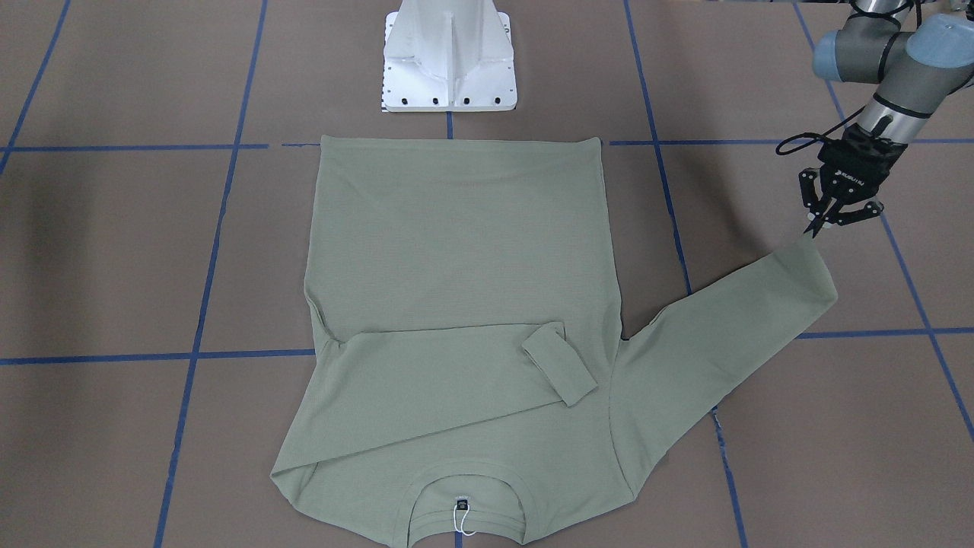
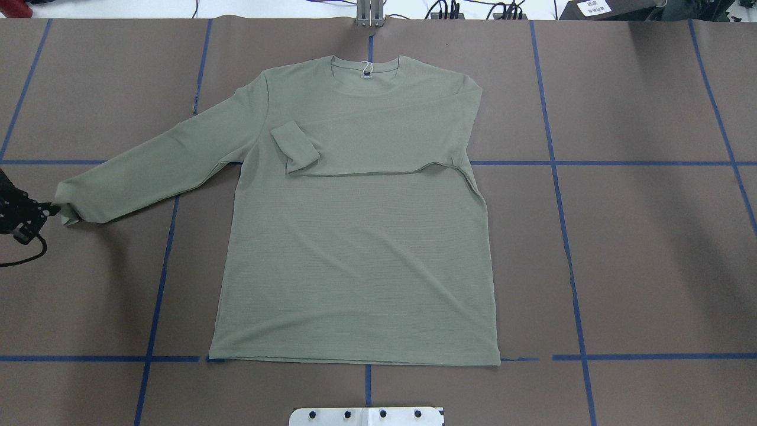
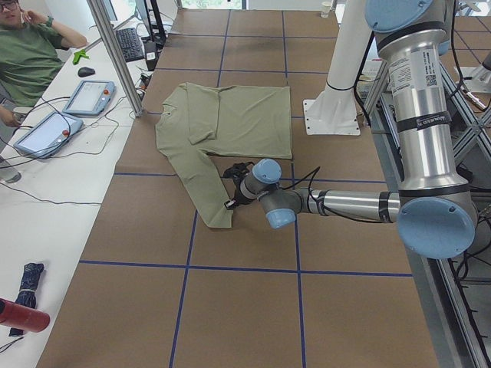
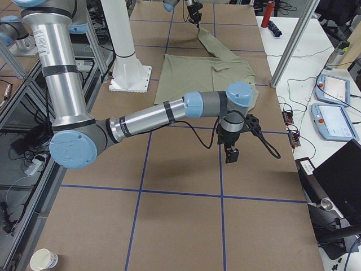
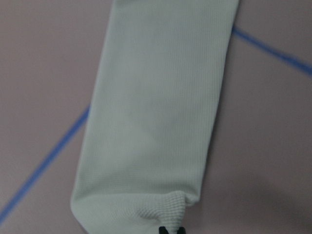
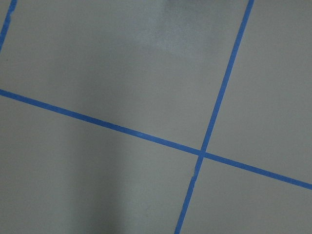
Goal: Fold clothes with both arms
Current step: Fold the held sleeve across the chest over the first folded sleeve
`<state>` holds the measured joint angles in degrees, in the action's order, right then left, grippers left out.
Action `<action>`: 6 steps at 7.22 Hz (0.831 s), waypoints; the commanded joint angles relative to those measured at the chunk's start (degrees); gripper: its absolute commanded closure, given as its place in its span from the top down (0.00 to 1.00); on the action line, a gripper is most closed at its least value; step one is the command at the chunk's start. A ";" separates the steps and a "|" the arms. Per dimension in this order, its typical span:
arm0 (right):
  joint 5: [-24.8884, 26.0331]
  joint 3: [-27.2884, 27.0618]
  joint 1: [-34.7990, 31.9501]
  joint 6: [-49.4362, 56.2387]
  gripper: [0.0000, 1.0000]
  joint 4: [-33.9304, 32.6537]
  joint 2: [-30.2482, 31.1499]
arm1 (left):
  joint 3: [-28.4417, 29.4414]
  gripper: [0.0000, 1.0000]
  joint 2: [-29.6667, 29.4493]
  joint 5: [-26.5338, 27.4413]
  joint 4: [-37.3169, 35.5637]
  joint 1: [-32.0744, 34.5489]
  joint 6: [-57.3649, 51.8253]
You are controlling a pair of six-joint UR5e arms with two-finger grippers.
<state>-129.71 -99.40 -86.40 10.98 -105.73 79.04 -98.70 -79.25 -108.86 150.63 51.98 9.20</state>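
On table (image 2: 621, 248), left fingers (image 1: 816, 225) pinch shirt cuff (image 2: 71, 207).

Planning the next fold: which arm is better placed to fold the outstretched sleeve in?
Left: the left gripper pinches the sleeve's cuff, while the right gripper hangs over the table, off the shirt.

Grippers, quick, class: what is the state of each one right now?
Left gripper: closed on the shirt, at its sleeve cuff.
Right gripper: open and empty; only a side view shows it.
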 commanded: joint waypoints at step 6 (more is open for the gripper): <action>-0.11 0.17 -0.09 0.01 1.00 0.00 1.29 | 11.17 0.00 -55.48 6.23 -41.47 -6.41 36.88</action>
<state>-129.75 -99.24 -86.41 11.00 -105.73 80.06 -94.32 -123.70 -106.79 112.92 49.97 37.72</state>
